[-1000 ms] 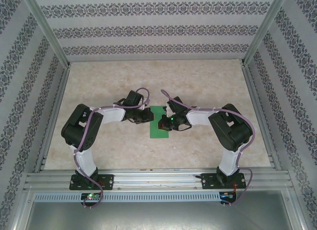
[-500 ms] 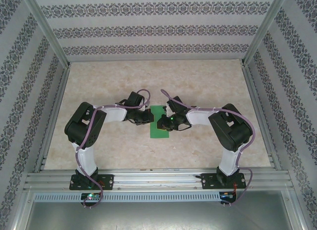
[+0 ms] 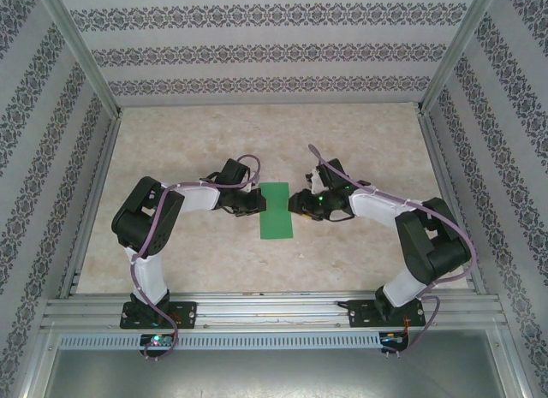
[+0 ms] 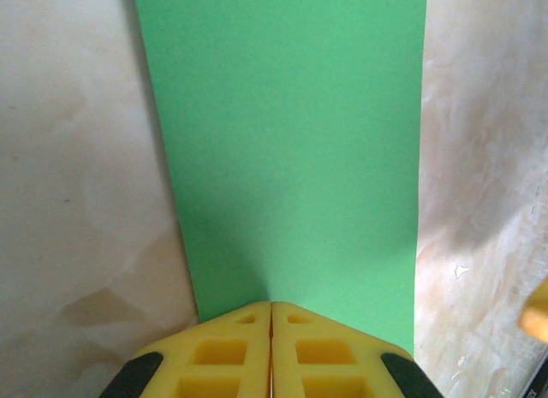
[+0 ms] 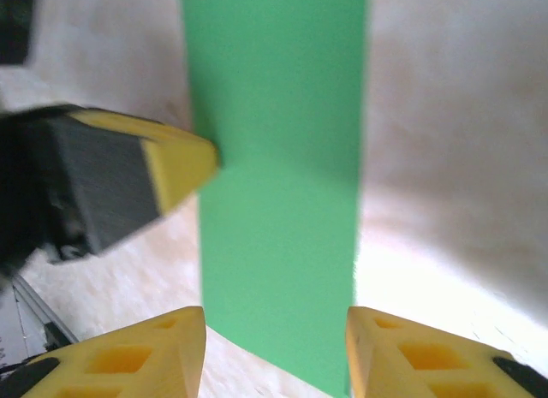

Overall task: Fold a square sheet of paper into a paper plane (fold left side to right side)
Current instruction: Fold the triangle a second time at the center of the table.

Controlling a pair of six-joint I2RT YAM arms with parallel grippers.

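i've got the table (image 3: 214,133) up, a pale marbled top, beige, with faint brownish stains that i pick out close up on the left wrist view. wallpaper (image 3: 257,51) runs round three sides, white with dark ornamental bands. silver aluminium posts (image 3: 79,51) rise from the far corners. along the near edge there's a ribbed aluminium rail (image 3: 274,311), below it a slotted white cable duct (image 3: 274,340), then a dull grey metal sheet (image 3: 257,372).
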